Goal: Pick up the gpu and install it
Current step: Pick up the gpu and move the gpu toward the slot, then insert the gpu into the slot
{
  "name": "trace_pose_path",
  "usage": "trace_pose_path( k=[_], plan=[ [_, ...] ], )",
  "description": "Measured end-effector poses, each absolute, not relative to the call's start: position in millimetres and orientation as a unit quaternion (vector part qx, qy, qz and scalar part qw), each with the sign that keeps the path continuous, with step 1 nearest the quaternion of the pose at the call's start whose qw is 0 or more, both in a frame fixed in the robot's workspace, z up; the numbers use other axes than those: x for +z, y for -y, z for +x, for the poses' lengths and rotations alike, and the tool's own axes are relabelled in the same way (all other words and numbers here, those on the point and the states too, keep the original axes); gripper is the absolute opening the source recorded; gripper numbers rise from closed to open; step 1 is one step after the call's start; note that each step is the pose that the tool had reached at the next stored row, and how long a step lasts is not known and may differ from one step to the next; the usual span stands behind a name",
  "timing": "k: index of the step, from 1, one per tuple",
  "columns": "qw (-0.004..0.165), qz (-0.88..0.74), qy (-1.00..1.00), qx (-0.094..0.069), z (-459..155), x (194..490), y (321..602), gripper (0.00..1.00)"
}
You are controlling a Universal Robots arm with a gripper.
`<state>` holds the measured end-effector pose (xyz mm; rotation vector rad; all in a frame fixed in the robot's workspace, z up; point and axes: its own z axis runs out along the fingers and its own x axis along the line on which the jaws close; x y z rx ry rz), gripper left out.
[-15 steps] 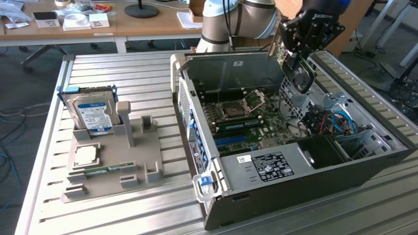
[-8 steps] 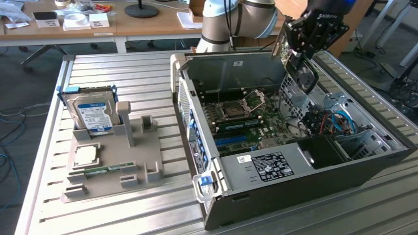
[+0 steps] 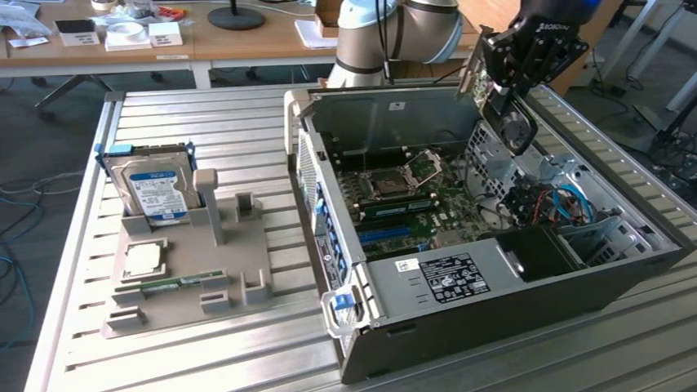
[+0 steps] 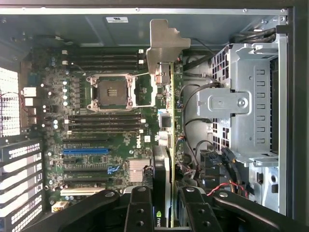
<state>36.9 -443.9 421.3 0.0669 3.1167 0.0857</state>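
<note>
Ribbed metal tabletop (image 3: 175, 114) carries the whole job, with a wooden desk of clutter behind it. The largest thing on it is the open computer case (image 3: 479, 302), lying on its side so the motherboard (image 4: 96, 121) faces up. On the exterior view's left, well apart from the case, stands a grey parts holder (image 3: 234, 245) with the blue-labelled hard drive (image 3: 158, 188) and the green memory stick (image 3: 179, 283) in it. The gpu (image 3: 512, 122) is in the air above the far corner of the case, touching nothing inside it. The pincer (image 3: 510, 86) is clamped on it, one finger against each flat face. From the wrist view the card shows edge-on, with the silver bracket (image 4: 164, 46) at the end farthest from the fingers (image 4: 140, 210). It hangs over the strip between the board and the metal drive cage (image 4: 241, 101), where loose cables (image 4: 193, 125) run. The step in hand looks like carrying and lining up. To do it well, I judge that the card's long edge must come parallel to the expansion slots, such as the blue slot (image 4: 86, 151), which at present it crosses. The bracket must also end up toward the case's slotted rear wall. The cables and the open processor socket (image 4: 113, 89) are the things to stay clear of. The grip should stay square, so that the card cannot twist between the fingers.
</note>
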Motion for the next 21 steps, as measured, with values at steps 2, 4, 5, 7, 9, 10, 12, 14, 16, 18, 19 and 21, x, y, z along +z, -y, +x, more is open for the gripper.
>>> trace_pose_path(
  k=[2, 4, 5, 7, 9, 10, 12, 14, 16, 18, 19, 21],
  plan=[
    [0.011, 0.021, -0.999, 0.027, 36.9, 421.3, 443.9, 0.27],
    [0.012, 0.021, -0.999, 0.027, 37.0, 421.3, 443.9, 0.27],
    [0.011, 0.021, -0.999, 0.027, 37.0, 421.3, 443.9, 0.27],
    [0.011, 0.021, -0.999, 0.027, 37.0, 421.3, 443.9, 0.27],
    [0.012, 0.021, -0.999, 0.027, 37.0, 421.3, 443.9, 0.27],
    [0.011, 0.021, -0.999, 0.027, 37.0, 421.3, 443.9, 0.27],
    [0.011, 0.021, -0.999, 0.028, 37.0, 421.3, 443.9, 0.27],
    [0.011, 0.021, -0.999, 0.027, 37.0, 421.3, 443.9, 0.27],
    [0.012, 0.021, -0.999, 0.027, 37.0, 421.3, 443.9, 0.27],
    [0.012, 0.021, -0.999, 0.027, 37.0, 421.3, 443.9, 0.27],
    [0.012, 0.021, -0.999, 0.027, 37.0, 421.3, 443.9, 0.27],
    [0.011, 0.021, -0.999, 0.027, 36.9, 421.3, 443.9, 0.27]
  ],
)
